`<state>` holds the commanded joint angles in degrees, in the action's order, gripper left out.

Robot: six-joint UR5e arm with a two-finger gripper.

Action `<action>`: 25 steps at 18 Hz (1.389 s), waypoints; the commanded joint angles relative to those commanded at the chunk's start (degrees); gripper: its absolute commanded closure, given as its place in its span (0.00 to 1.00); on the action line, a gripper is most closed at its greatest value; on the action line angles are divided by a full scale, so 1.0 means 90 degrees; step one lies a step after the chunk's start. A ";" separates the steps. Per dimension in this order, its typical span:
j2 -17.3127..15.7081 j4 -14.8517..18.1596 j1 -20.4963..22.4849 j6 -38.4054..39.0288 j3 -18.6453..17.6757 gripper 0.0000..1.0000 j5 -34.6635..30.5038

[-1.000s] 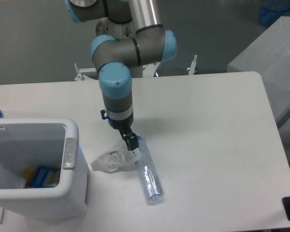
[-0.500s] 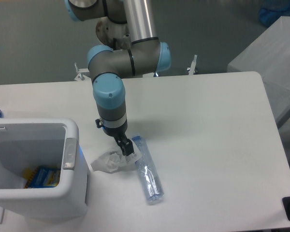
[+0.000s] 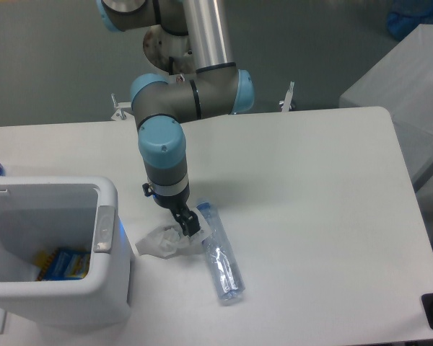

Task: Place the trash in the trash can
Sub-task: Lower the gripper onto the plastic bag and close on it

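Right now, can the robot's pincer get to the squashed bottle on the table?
Probably yes. The pincer hangs right beside the bottle, at the crumpled wrapper. Only a corner of the wrapper lies over the bottle's edge, and the trash can stands off to the side.

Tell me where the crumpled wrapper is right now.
The wrapper lies on the table, between the trash can and the crushed bottle, with the pincer at its upper right edge.

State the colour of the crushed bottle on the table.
The bottle is clear plastic with bluish ends, lying on the white table; the fixed camera, the only view, shows it.
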<state>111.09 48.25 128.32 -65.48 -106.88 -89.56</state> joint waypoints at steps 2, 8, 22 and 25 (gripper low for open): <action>0.0020 0.0010 0.0000 0.0010 0.0020 0.19 -0.0010; 0.0088 0.0000 0.0000 0.0185 0.0078 0.44 -0.0029; -0.0136 0.0107 0.0127 0.0137 0.0303 0.82 0.0058; -0.0360 0.0146 0.0321 0.0146 0.0497 0.82 0.0467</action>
<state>107.85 49.57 131.21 -64.16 -102.40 -85.36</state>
